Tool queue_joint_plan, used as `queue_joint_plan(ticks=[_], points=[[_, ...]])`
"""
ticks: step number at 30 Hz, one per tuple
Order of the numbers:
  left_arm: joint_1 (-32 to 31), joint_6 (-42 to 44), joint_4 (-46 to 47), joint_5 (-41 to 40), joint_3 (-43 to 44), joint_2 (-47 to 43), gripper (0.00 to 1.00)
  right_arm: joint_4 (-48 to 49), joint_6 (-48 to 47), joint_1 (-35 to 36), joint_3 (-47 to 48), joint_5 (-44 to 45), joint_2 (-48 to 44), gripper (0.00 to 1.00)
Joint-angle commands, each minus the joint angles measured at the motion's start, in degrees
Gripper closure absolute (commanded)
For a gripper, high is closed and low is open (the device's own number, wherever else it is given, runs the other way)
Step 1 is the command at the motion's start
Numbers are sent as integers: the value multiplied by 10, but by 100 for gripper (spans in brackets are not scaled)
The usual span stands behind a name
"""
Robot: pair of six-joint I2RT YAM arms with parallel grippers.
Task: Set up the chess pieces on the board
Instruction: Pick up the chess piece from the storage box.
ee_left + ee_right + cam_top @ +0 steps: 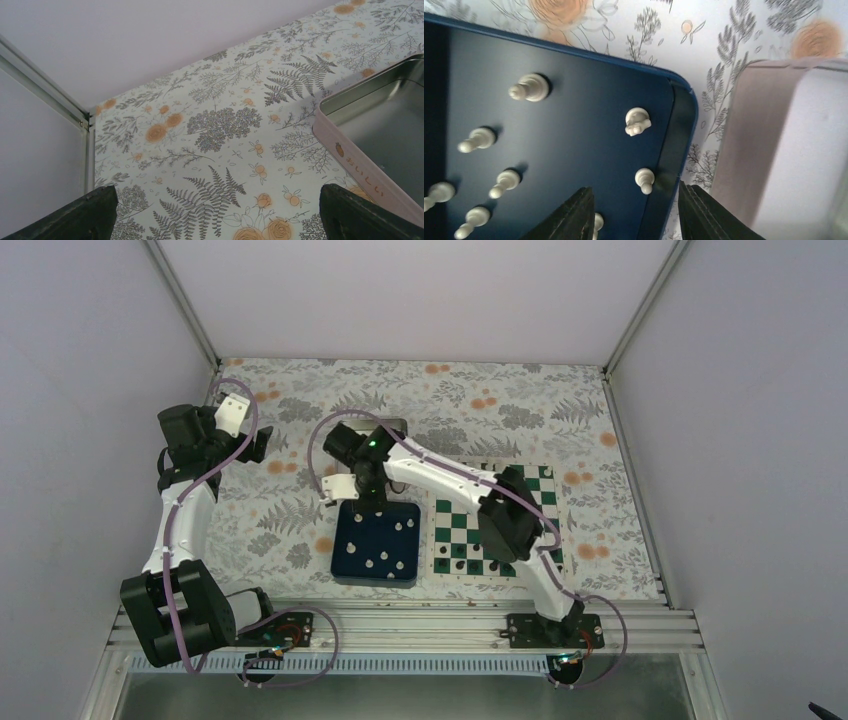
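**Floral table, and a pawn waiting between the right arm's parted fingers**

Floral-print cloth covers the table [290,515] inside pale walls. The board [455,522] lies toward the right side, and the dark blue tray [574,135] sits just beside its left edge. The white chess pieces [529,88] are not on the board yet. They stand scattered across the tray floor.

The right arm reaches across to the tray's far side. The right gripper [634,192] hangs there above a rounded corner that faces the metal tin [360,170]. Its fingers are apart, with nothing clamped.

One pawn [644,180] stands close to the tray wall by that corner. It sits just ahead of the fingertips and roughly centred in the gap between them, a little nearer the finger on the tin side. It looks upright on its base, so its long axis runs up toward the wrist and not across the gap. A second piece peeks out beside the other finger, partly hidden.

My judgement is that a short drop straight down would bring the fingers to either side of the pawn. The tray wall leaves little room on that side.

The left gripper [218,192] hovers with its fingers wide apart over bare cloth near the table's far left corner. It holds nothing and is well apart from the tray, so the right arm is clearly the nearer one.
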Motion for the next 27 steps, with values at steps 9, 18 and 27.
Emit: queue_joint_plan(ticks=[9, 18, 27], points=[[8, -4, 11, 26, -7, -7, 0, 8, 33, 9, 19, -9, 64, 61], [11, -4, 13, 27, -9, -8, 0, 12, 47, 30, 19, -17, 39, 62], [13, -4, 13, 27, -9, -10, 0, 15, 63, 40, 10, 15, 53, 60]])
